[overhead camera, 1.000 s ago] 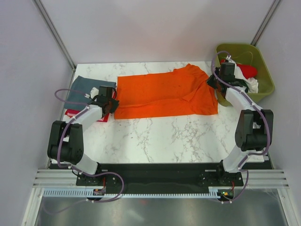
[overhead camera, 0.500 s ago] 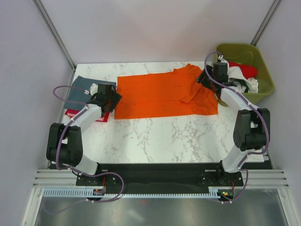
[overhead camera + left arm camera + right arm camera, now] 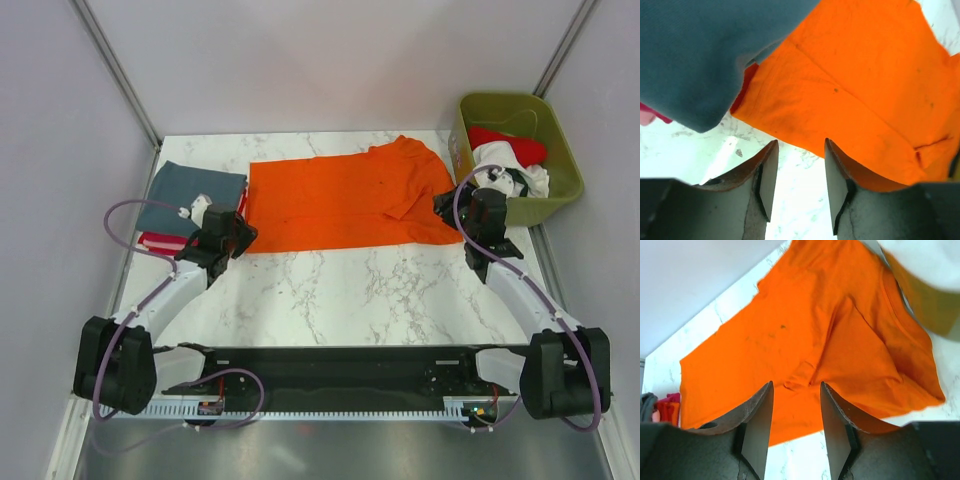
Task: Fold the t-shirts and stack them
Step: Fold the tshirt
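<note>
Filling most of the overhead view: white marble surface (image 3: 340, 290), with both arms coming in from its near edge. Spread flat across the far middle, bright orange t-shirt (image 3: 340, 200), long side running left to right, right end rumpled with a sleeve folded in over the body.

Off the far right corner, olive-green bin (image 3: 545, 210), upright, just beside the right end of the orange cloth. Heaped inside it, a red t-shirt (image 3: 510, 145) toward the far side and a white t-shirt (image 3: 495, 157) with dark print toward the near side, bulging up to the near rim.

At the far left, folded grey-blue t-shirt (image 3: 190, 195), lying on top of a folded red tee (image 3: 160, 241), of which only a strip shows along the near edge. Stack just beside the orange shirt's left edge; touching or not, cannot tell.

Hovering at the orange shirt's near left corner, left end effector (image 3: 800, 145), fingers spread, only bare marble showing between them. Hovering by the near right corner, beside the bin, right end effector (image 3: 796, 385), fingers likewise apart and pinching nothing.
</note>
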Robot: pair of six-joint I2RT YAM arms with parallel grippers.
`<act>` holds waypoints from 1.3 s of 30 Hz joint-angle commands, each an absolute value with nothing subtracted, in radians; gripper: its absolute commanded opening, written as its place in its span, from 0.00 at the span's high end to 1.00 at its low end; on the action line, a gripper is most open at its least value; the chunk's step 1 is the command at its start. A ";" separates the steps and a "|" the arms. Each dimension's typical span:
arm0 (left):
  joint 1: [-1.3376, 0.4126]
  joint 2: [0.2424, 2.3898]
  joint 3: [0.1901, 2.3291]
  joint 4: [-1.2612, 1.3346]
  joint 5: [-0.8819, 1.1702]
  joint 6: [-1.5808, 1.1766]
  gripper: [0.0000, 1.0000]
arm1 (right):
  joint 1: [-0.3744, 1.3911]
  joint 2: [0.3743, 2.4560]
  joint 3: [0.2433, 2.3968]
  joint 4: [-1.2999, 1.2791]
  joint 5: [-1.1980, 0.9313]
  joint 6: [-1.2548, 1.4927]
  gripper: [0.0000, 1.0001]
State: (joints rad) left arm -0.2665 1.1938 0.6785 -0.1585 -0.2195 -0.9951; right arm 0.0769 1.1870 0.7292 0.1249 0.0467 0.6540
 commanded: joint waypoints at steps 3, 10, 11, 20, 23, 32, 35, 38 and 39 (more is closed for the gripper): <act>-0.304 1.230 0.768 -0.135 -0.314 -0.718 0.56 | 0.089 1.149 0.666 0.187 0.051 0.654 0.55; -0.307 1.408 0.937 -0.176 -0.388 -0.493 0.56 | 0.095 1.155 0.644 0.207 0.028 0.652 0.60; -0.307 1.439 0.986 -0.195 -0.394 -0.435 0.58 | 0.097 1.160 0.643 0.209 0.026 0.653 0.61; -0.308 1.715 1.233 -0.373 -0.422 -0.261 0.98 | 0.118 1.206 0.621 0.250 0.025 0.669 0.62; -0.310 1.756 1.256 -0.376 -0.397 -0.224 0.98 | 0.123 1.216 0.620 0.252 0.025 0.669 0.62; -0.308 1.943 1.396 -0.501 -0.544 -0.181 0.98 | 0.133 1.230 0.606 0.270 0.035 0.673 0.62; -0.307 2.009 1.440 -0.535 -0.644 -0.182 0.98 | 0.135 1.246 0.606 0.275 0.037 0.676 0.62; -0.299 2.054 1.465 -0.549 -0.702 -0.167 0.98 | 0.138 1.249 0.606 0.275 0.034 0.676 0.62; -0.296 2.069 1.474 -0.555 -0.713 -0.164 0.98 | 0.138 1.244 0.606 0.275 0.035 0.678 0.62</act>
State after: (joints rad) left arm -0.3031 2.0338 1.4189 -0.5171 -0.5941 -0.2226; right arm 0.1329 1.2453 0.6109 0.2287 0.0311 0.6674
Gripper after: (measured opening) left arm 0.027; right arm 0.377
